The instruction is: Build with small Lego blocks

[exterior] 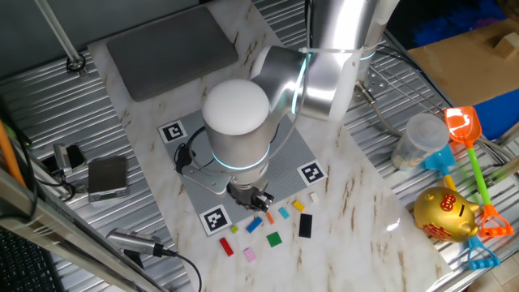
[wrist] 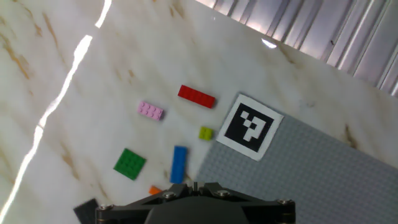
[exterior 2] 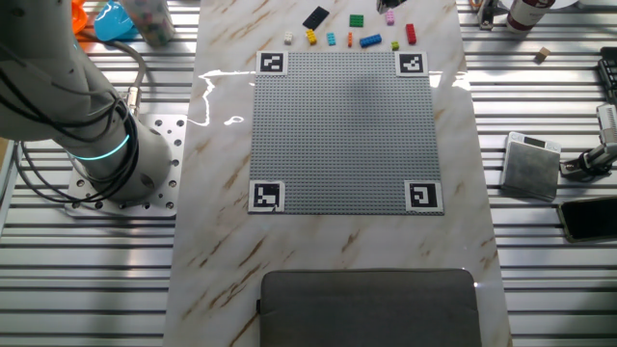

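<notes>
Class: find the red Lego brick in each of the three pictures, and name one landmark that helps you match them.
One fixed view: red brick, bottom centre, beside the pink brick.
Other fixed view: top edge, above the baseplate's corner marker.
Hand view: upper centre.
Shared landmark: that corner marker.

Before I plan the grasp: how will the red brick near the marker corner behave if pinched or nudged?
The red brick looks like rigid plastic, so probably stiff. It is small, likely light. Lying flat and long on the smooth marble tabletop, it will probably slide, not roll or tip.
</notes>
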Controlling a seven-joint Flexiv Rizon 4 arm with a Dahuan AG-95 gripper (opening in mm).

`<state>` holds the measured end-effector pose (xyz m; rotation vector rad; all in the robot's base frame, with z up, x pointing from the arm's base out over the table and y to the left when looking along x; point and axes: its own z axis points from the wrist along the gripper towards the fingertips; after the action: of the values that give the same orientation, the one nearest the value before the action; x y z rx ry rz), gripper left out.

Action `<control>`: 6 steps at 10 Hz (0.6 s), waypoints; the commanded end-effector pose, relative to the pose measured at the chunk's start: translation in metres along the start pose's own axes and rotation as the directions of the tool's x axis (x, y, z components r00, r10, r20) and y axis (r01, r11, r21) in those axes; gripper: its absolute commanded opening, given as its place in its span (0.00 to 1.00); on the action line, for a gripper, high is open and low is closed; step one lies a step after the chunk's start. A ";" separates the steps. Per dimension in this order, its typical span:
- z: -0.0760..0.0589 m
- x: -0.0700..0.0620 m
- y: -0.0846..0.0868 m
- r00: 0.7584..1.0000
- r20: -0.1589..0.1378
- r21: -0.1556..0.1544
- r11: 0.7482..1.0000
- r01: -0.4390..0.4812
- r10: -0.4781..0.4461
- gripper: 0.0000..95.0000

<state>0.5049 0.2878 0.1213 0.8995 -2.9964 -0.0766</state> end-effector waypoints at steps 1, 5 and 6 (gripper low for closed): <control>0.000 -0.001 0.001 1.000 -0.004 0.000 1.000 0.007 -0.007 0.00; 0.006 -0.002 0.011 0.998 0.000 0.005 0.998 -0.060 0.060 0.00; 0.010 -0.002 0.016 0.997 0.003 0.005 0.997 -0.081 0.081 0.00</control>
<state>0.4982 0.3014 0.1126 0.7912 -3.0275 -0.0695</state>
